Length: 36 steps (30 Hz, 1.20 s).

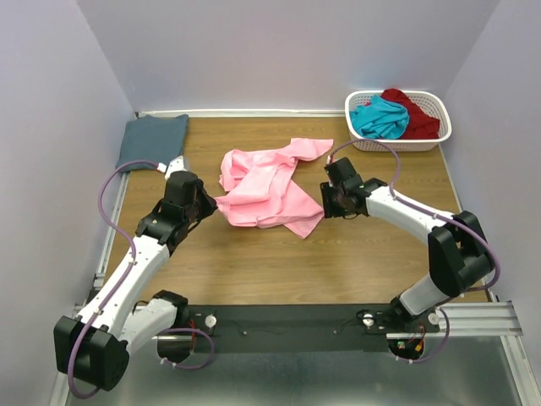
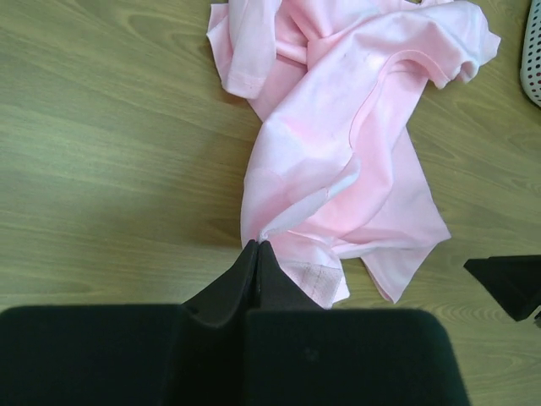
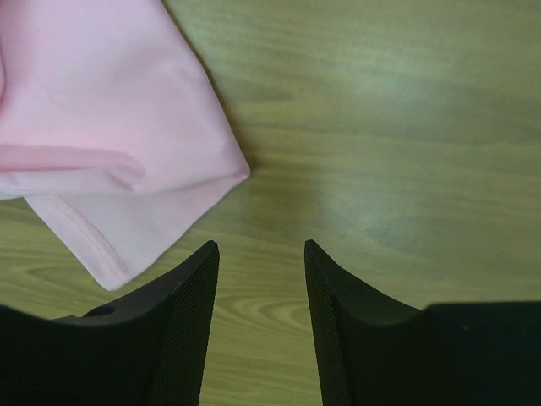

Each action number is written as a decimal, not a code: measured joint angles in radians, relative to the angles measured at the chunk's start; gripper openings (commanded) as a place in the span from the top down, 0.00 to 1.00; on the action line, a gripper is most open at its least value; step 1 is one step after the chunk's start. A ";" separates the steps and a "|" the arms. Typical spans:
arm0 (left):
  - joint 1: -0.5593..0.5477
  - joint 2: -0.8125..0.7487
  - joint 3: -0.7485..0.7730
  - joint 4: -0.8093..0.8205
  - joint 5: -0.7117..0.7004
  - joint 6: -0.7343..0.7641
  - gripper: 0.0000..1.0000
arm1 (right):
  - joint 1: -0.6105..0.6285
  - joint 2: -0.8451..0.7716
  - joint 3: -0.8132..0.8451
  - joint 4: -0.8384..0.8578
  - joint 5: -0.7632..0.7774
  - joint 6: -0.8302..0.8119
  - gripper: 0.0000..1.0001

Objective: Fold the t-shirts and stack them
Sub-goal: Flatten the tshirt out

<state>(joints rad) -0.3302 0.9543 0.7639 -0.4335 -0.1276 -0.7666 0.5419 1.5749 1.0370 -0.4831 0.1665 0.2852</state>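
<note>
Near the middle of the desk (image 1: 279, 271) lies the light pink t-shirt (image 1: 266, 188), crumpled and only partly spread, so it looks like the working piece that needs flattening before any fold. At the far left corner the slate blue-grey t-shirt (image 1: 154, 139) lies flat, probably as the start of the stack. The teal t-shirt (image 1: 380, 118) and dark red t-shirt (image 1: 418, 118) sit bunched in the white basket (image 1: 397, 145) at the far right corner. The left end effector (image 2: 256, 248) is closed tight, pinching a fold at the pink shirt's near left edge, a hold suited to drawing the cloth out. The right end effector (image 3: 259, 247) stands about half open over bare wood, gripping nothing. The shirt's hemmed corner lies just beside its left jaw without touching it.
</note>
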 measured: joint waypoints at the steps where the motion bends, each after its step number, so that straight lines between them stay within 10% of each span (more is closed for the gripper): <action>1: 0.001 0.000 0.004 -0.002 0.000 0.002 1.00 | 0.000 -0.008 -0.023 -0.001 -0.010 0.034 0.47; 25: 0.001 0.005 0.003 0.031 0.037 0.015 1.00 | 0.177 0.189 0.066 -0.034 0.011 0.348 0.40; 36: 0.001 0.005 -0.011 0.051 0.050 0.018 1.00 | 0.198 0.265 0.145 -0.130 0.042 0.381 0.56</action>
<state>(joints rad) -0.3290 0.9588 0.7532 -0.3824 -0.0776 -0.7486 0.7399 1.8397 1.1820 -0.6128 0.2081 0.6659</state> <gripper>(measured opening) 0.006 0.515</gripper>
